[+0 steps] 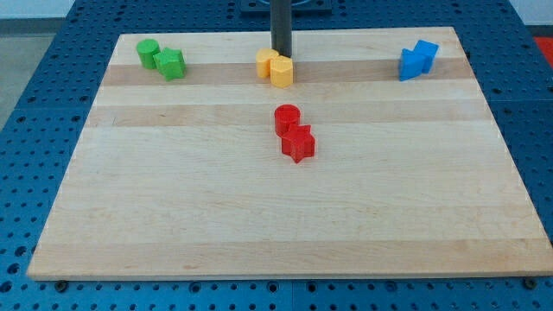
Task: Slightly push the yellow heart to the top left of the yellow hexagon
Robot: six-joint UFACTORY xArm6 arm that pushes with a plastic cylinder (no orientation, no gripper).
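yellow heart (267, 62) touches the yellow hexagon (282, 72) at the table's (259, 207) far edge; my tip (282, 54) just behind them; no pincer shows.

Coloured blocks on a pale wooden board

The board (173, 216) is light wood with faint lengthwise stripes, set on a blue studded table (34, 52). Two green blocks (161, 59) far left, two yellow blocks (275, 67) far centre, two blue blocks (418, 60) far right, two red blocks (294, 134) mid-board; my tip (282, 54) is dark grey.
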